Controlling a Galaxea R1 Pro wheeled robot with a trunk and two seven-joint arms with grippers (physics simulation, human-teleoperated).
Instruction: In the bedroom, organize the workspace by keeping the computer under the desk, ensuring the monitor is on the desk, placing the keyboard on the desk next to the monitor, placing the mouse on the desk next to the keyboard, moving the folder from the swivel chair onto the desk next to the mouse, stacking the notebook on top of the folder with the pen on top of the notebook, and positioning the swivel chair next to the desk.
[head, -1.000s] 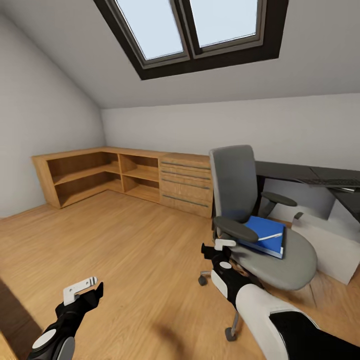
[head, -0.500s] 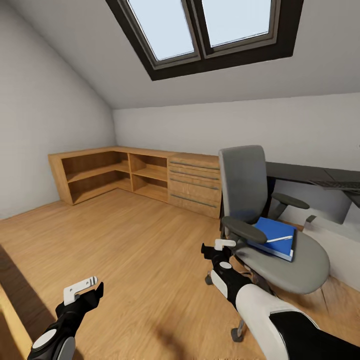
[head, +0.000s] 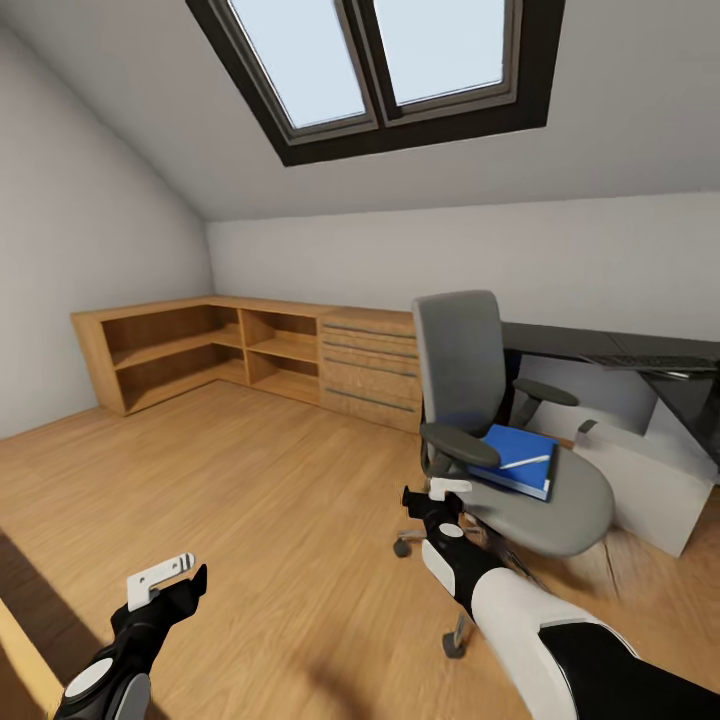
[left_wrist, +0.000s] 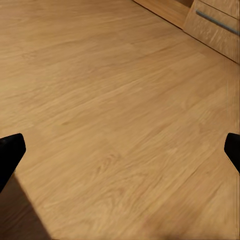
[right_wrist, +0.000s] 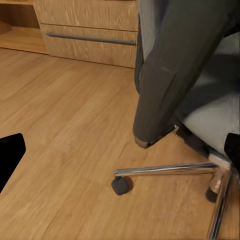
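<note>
Under the skylight (head: 385, 60) of the bedroom, my swivel chair (head: 480, 420) stands on the wood floor (head: 250, 500) with its back to the low oak cabinet (head: 270, 350) and its seat turned toward me. On the grey seat lies the blue folder (head: 515, 458), and the thin white pen (head: 525, 463) rests across its cover. Behind the chair runs the black surface (head: 570, 342), with the keyboard (head: 650, 362) lying on it toward the far right; the pale computer (head: 650, 480) sits on the floor below, beside the chair.

My right jaws (head: 440, 492) hover just beside the chair's near armrest (head: 460, 445), not touching it; through the right wrist camera the armrest (right_wrist: 170, 85) and the chrome base with a castor (right_wrist: 121, 185) sit between dark fingertips (right_wrist: 10, 152) spread wide, holding nothing. My left jaws (head: 165, 580) hang over bare floor (left_wrist: 115, 120), well apart from the chair, likewise released with the fingertips (left_wrist: 10, 152) at opposite edges.
</note>
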